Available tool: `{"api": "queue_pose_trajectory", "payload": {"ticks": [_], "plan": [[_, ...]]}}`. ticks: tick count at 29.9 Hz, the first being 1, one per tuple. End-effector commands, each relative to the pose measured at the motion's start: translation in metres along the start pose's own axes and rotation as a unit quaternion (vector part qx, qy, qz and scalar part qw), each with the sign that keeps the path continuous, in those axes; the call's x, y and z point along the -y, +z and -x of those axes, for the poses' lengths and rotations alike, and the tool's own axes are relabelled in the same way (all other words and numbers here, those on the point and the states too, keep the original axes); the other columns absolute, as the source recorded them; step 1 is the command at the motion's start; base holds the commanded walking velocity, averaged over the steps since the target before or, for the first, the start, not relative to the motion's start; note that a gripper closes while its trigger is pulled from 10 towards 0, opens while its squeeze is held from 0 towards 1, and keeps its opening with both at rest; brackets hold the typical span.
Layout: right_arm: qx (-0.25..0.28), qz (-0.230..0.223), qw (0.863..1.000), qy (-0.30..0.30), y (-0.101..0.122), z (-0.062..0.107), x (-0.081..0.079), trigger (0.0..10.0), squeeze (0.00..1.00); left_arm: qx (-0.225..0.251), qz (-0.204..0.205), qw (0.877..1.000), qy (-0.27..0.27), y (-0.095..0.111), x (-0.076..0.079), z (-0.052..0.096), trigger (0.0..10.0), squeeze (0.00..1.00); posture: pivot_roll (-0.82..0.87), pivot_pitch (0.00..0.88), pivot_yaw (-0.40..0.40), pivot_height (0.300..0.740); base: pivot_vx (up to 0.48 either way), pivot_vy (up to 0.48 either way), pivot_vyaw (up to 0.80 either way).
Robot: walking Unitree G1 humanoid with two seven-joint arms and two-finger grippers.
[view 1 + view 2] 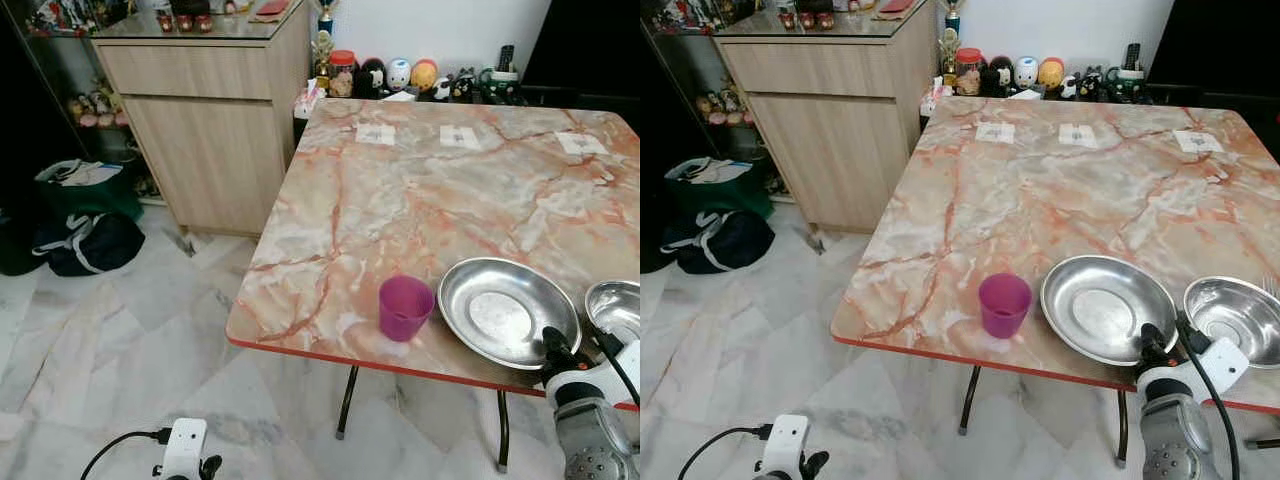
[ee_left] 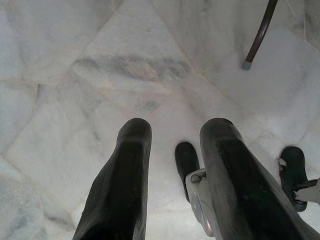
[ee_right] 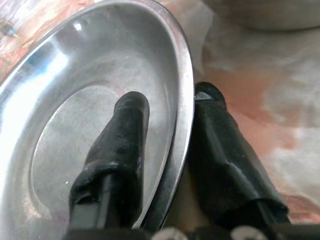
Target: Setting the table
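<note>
At the far left, a dark bag (image 1: 88, 243) lies on the pale marble floor (image 1: 130, 330) beside a wooden cabinet (image 1: 215, 130). My left gripper (image 2: 175, 150) hangs low above that floor, its two black fingers (image 2: 125, 175) spread apart with nothing between them; a thin table leg (image 2: 259, 35) stands further off.

Moving right, a table (image 1: 420, 190) with an orange-veined marble top takes up the middle. Near its front edge stands a purple cup (image 1: 405, 307), upright. Just beside the cup, to its right, lies a shallow steel plate (image 1: 500, 312).

My right gripper (image 3: 172, 107) is at the plate's near rim, and my jaws straddle that rim: one finger (image 3: 120, 145) rests inside the plate, the other on the tabletop outside it, the edge between them not yet clasped.

Furthest right, close beside the plate, sits a steel bowl (image 1: 1232, 318). Small figurines (image 1: 400, 75) line the table's far side against the wall.
</note>
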State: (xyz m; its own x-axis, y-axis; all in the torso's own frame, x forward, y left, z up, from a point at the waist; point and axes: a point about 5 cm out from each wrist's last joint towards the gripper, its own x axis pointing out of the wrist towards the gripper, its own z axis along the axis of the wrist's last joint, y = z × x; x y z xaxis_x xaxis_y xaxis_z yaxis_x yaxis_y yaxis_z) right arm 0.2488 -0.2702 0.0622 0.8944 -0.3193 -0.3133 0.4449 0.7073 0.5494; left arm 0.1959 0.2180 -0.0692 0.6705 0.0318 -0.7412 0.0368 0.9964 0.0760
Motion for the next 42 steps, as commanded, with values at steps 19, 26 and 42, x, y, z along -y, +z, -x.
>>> {"api": "queue_pose_trajectory", "payload": {"ticks": [19, 26, 42], "plan": [[0.156, 0.020, 0.985, 0.072, 0.025, -0.002, -0.047, 0.0, 0.00, -0.003, -0.024, 1.000, 0.001, -0.001, 0.000, 0.000, 10.0, 0.00, -0.04, 0.042, 0.031, 0.740, 0.000, 0.000, 0.00], [0.216, 0.016, 0.970, 0.106, 0.046, -0.001, -0.070, 0.0, 0.00, -0.001, -0.023, 1.000, 0.004, -0.001, 0.000, 0.000, 10.0, 0.00, -0.04, 0.043, 0.030, 0.740, 0.000, 0.000, 0.00], [0.301, 0.116, 0.942, 0.094, 0.070, 0.012, -0.074, 10.0, 0.00, 0.007, 0.002, 1.000, 0.025, -0.004, -0.002, 0.002, 10.0, 0.00, -0.07, 0.009, 0.037, 0.740, 0.000, -0.077, 0.00]]}}
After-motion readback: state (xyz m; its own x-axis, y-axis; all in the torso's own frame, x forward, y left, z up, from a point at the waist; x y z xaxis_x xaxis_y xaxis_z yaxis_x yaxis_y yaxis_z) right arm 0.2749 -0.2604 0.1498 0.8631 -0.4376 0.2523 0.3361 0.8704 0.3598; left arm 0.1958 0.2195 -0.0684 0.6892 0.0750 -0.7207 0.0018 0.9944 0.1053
